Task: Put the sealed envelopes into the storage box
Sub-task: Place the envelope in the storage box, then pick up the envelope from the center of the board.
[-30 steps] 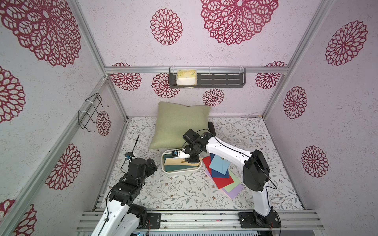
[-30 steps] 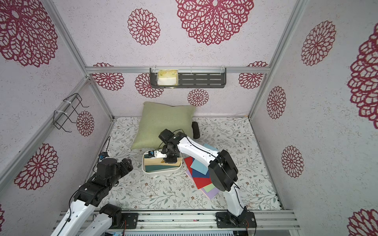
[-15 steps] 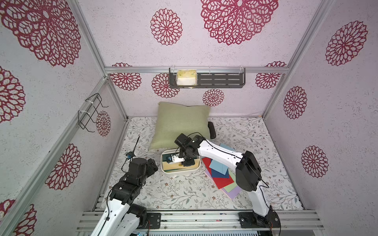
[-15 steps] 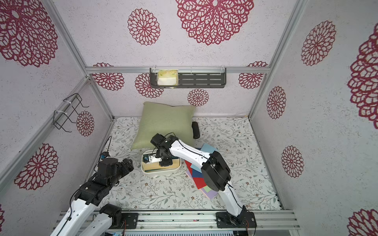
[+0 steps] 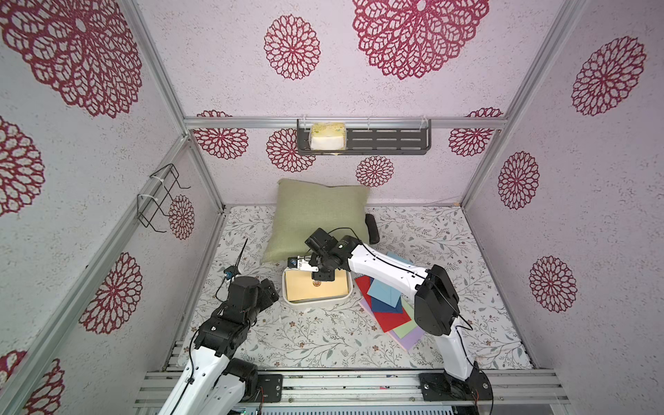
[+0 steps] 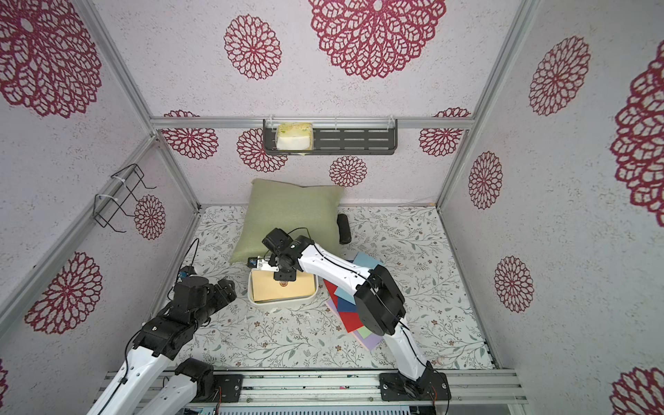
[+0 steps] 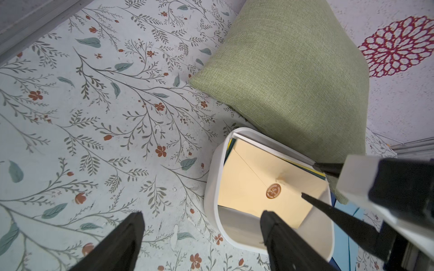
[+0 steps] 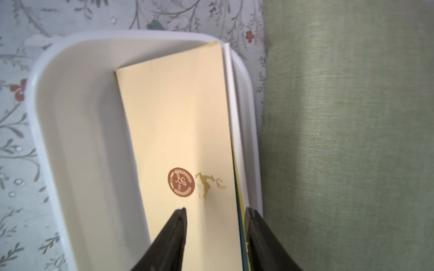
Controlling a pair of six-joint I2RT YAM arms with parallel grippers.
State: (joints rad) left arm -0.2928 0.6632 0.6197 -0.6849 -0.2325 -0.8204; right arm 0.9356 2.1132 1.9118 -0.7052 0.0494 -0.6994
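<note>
Where box sits, floral tabletop, rosette walls

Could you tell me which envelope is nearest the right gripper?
The cream envelope, uppermost in the storage box, at the right gripper; the loose pile lies farther off.

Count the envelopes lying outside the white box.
5 visible, overlapping beside the storage box: light blue on top, then navy, red, green, lilac lowest. The right arm crosses over them and may hide more.
</note>
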